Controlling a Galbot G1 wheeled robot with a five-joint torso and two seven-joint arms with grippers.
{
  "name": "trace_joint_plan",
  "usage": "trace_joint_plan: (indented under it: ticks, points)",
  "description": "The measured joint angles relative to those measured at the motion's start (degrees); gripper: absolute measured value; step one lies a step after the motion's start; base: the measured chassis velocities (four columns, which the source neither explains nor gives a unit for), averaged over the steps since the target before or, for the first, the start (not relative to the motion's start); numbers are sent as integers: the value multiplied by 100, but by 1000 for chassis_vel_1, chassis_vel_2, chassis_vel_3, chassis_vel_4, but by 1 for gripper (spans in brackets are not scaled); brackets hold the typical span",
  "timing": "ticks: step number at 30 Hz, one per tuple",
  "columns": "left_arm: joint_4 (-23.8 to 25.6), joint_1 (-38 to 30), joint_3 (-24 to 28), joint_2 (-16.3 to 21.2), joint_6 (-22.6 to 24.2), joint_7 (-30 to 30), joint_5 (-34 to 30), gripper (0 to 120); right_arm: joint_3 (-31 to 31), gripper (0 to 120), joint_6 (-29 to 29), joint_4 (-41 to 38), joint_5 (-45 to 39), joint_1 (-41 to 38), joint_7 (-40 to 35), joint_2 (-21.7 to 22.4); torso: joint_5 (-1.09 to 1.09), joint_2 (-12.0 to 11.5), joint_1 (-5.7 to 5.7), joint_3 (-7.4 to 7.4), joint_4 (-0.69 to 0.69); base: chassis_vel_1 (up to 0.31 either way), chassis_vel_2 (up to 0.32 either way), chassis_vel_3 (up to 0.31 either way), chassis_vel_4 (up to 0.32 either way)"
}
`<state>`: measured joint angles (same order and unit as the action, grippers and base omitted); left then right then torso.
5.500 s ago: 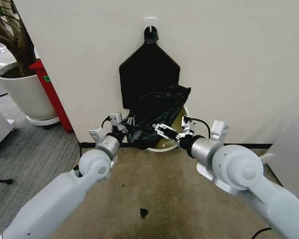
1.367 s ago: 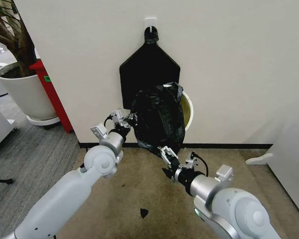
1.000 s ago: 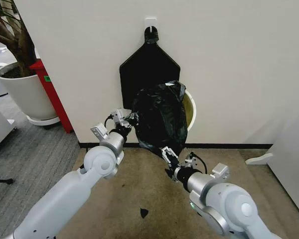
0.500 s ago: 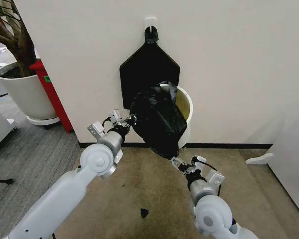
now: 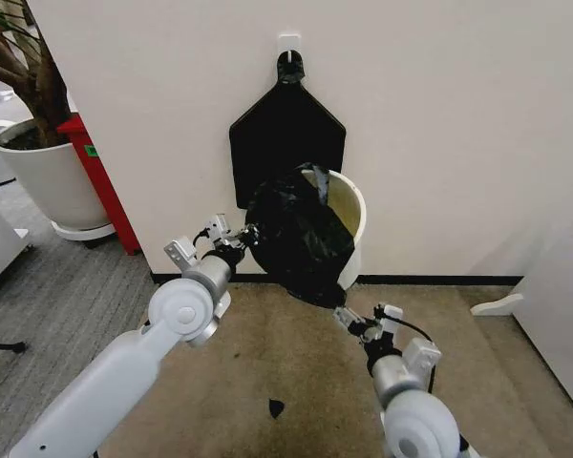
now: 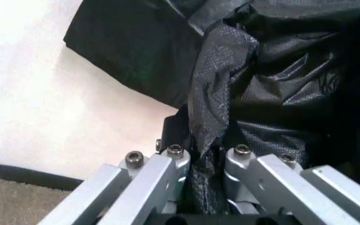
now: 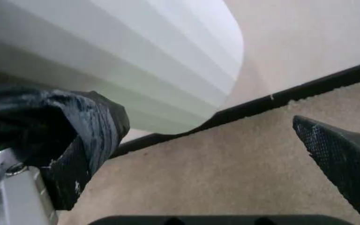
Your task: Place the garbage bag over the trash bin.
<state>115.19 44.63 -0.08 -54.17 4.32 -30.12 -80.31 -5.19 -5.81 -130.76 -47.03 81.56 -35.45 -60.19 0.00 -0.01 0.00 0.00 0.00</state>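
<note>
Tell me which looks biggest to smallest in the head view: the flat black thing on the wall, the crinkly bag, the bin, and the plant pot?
1. Flat black thing
2. Crinkly bag, nearly alike, so unsure
3. Plant pot, near the picture's edge
4. Bin, partly hidden by the bag

- The floor by the wall is tan carpet (image 5: 296, 353), short-piled and a bit scuffed, running up to a black baseboard (image 5: 430, 281).
- A small black scrap (image 5: 275, 408) lies alone on the tan carpet, near the middle of the floor in front of the robot.
- To the left the flooring changes to grey carpet (image 5: 48, 286).
- On that grey part stands a big white plant pot (image 5: 43, 181) with a tree, resting on a low white saucer (image 5: 81, 231).
- Just beside the pot, a red stand (image 5: 100, 181) meets the floor at the wall's corner.
</note>
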Motion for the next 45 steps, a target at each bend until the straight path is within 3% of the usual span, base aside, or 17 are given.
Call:
trace_joint_plan:
  ticks: [7,14,24,27,29,36,45]
  points:
    - [-92,-38,7,-82,-63,-36,40,4,-85,100,-10,-483,128,383,179,127,0,0,0,0,0,0,0,0,0]
    - [-111,-35,-111,-76,-81,-70,-63,4,-108,100,163,-491,508,770,557,119,1,0,0,0,-1,0,0,0,0]
    - [-151,202,-231,50,-68,119,151,4,-450,100,256,-1009,387,717,575,425,0,0,0,0,0,0,0,0,0]
    - [-159,347,-171,139,-130,411,724,4,-855,100,-20,-1249,-263,317,405,793,0,0,0,0,-1,0,0,0,0]
    - [-195,473,-38,232,-298,754,1544,4,-1096,100,-278,-1269,-682,-205,306,1118,1,0,0,1,0,0,0,0,0]
    - [-93,725,119,379,-524,1157,2675,4,-987,100,-935,-1179,-1129,-1821,439,1879,0,0,0,1,1,0,0,0,0]
    - [31,1073,77,461,-776,1474,3543,4,-426,100,-1476,-805,-1500,-2670,459,1882,1,0,0,1,0,0,0,0,0]
